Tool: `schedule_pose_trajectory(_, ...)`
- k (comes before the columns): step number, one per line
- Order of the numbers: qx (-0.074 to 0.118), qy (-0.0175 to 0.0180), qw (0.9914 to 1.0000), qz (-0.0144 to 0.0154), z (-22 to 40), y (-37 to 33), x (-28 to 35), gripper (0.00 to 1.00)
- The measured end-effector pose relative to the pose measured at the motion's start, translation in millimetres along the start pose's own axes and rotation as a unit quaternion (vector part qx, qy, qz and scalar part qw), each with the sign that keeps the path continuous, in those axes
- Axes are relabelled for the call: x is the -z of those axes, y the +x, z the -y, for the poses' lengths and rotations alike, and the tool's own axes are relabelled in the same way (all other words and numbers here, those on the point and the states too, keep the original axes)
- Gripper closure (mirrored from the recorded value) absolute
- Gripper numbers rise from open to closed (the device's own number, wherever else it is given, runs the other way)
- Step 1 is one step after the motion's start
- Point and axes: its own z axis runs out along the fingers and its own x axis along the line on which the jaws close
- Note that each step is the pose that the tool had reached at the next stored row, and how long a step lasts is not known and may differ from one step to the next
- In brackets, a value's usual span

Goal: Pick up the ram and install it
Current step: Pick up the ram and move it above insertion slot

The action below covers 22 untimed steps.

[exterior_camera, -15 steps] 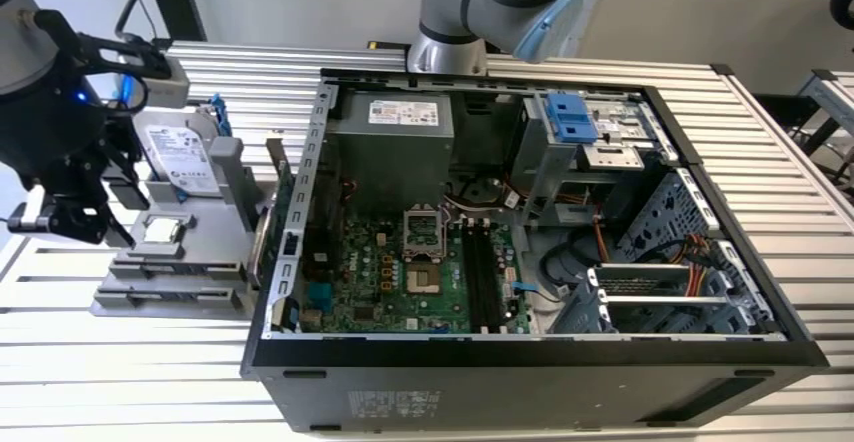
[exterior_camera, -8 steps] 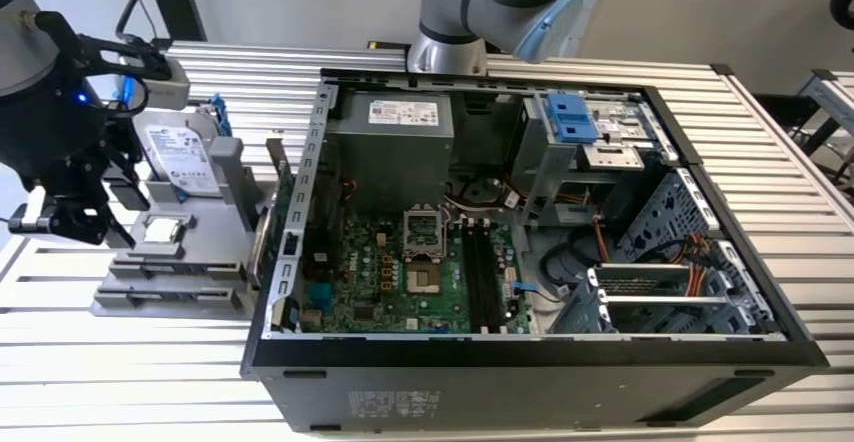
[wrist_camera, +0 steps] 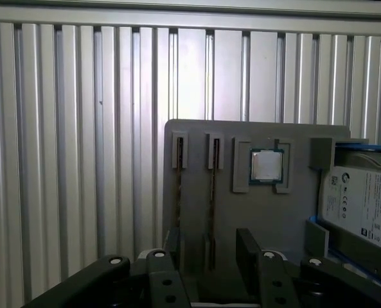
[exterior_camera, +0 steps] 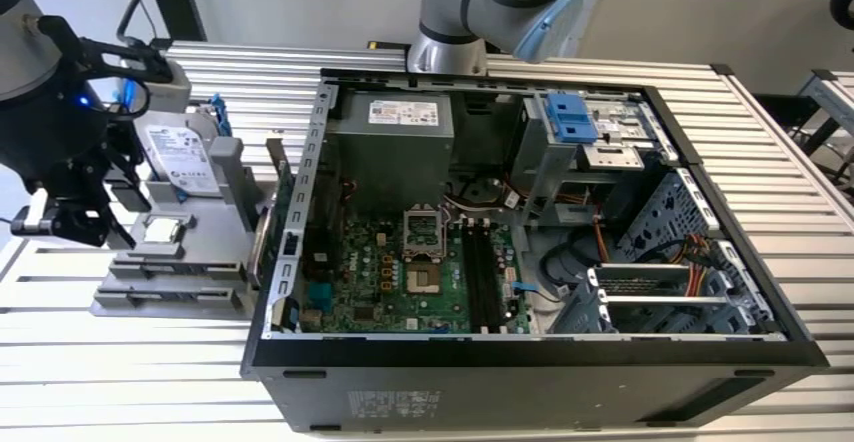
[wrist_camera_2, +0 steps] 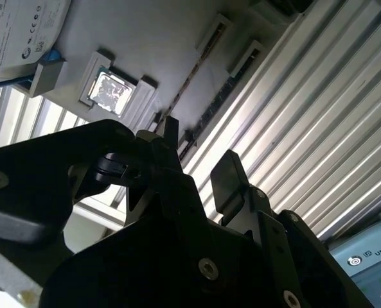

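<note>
Here, the gripper (exterior_camera: pixel 80 220) hangs over the grey parts holder (exterior_camera: pixel 200 297), at the exterior view's left, beside the open computer case (exterior_camera: pixel 534 372). Holder and case both stand on the ribbed aluminium table (exterior_camera: pixel 134 382).

In both wrist views the two black fingers (wrist_camera: pixel 248 247) are spread wide and nothing is pinched between them. The ram (wrist_camera: pixel 212 199) sits edge-on in its narrow groove of the holder. In the first wrist view it runs straight into the gap of the gripper (wrist_camera: pixel 211 232), between the two fingers. The second wrist view shows the same: the ram (wrist_camera_2: pixel 216 102) points toward the open gap of the gripper (wrist_camera_2: pixel 198 138). It is not possible to tell if a finger touches the stick or the holder.

A second ram stick (wrist_camera: pixel 179 192) stands in the neighbouring groove, parallel to the first one, and it lines up with one finger (wrist_camera: pixel 174 247). On the far side of the ram from that stick, a small square silver processor chip (wrist_camera: pixel 267 167) lies flat in its pocket. Beyond the chip, a hard drive (wrist_camera: pixel 363 205) in a blue bracket rests at the holder's end.

Inside the case, the green motherboard (exterior_camera: pixel 387 272) lies flat, and its long black memory slots (exterior_camera: pixel 481 272) run side by side, well apart from the gripper.
</note>
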Motion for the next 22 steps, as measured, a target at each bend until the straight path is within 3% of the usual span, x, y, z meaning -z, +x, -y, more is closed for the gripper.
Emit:
schedule_pose_trajectory(13, 0.0, 0.0, 1.0, 0.0, -0.3, 0.3, -4.1, 0.0)
schedule_pose_trajectory(22, 0.0, 0.0, 1.0, 0.0, -0.9, 1.1, -12.6, 0.0)
